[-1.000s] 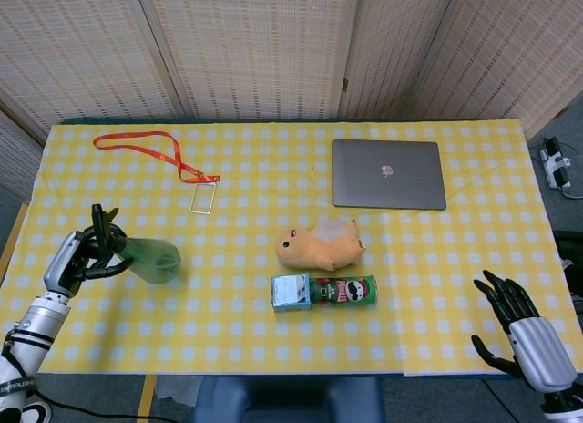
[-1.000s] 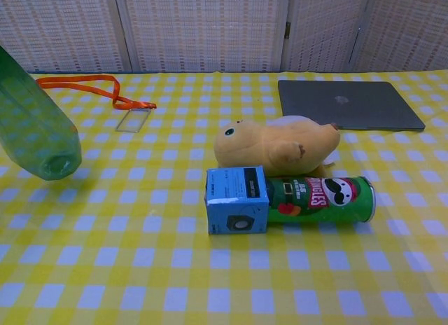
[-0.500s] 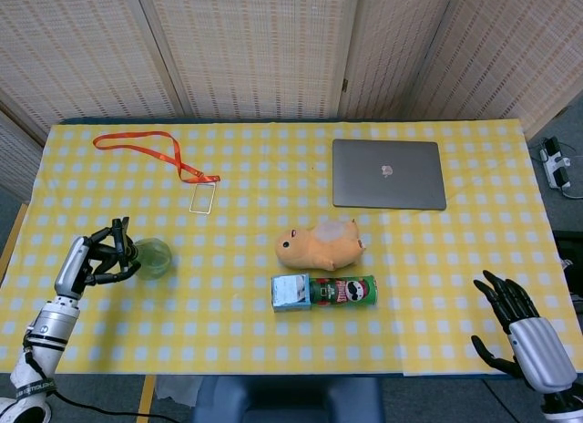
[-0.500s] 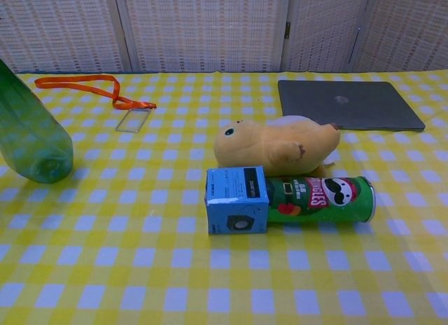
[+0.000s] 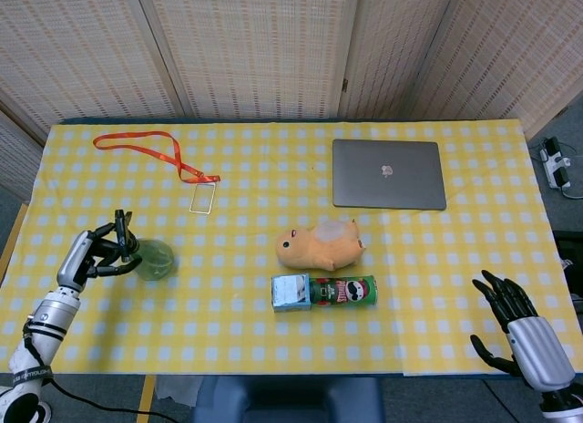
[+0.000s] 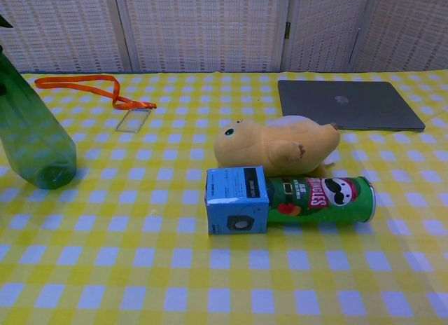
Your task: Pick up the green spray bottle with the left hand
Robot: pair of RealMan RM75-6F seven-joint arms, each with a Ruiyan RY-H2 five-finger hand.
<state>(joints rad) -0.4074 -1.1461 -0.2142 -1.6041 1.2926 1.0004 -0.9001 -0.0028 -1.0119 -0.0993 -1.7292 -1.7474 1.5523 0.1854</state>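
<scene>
A table (image 5: 455,286) under yellow-and-white checked cloth stands before woven screens (image 5: 255,49). On it: one laptop (image 5: 389,173), one plush toy (image 5: 319,245), one chip can (image 5: 342,291) to the right of one blue box (image 5: 291,292), and one orange lanyard (image 5: 146,149). At the left edge, the left hand (image 5: 91,257) wraps its fingers around the bottle (image 6: 31,139). The right hand (image 5: 515,318) hovers over the near right corner, fingers spread, holding nothing.

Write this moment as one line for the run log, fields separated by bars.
left hand: holds green spray bottle | bottle: near table's left edge | right hand: open, over the table's right corner | laptop: closed
</scene>
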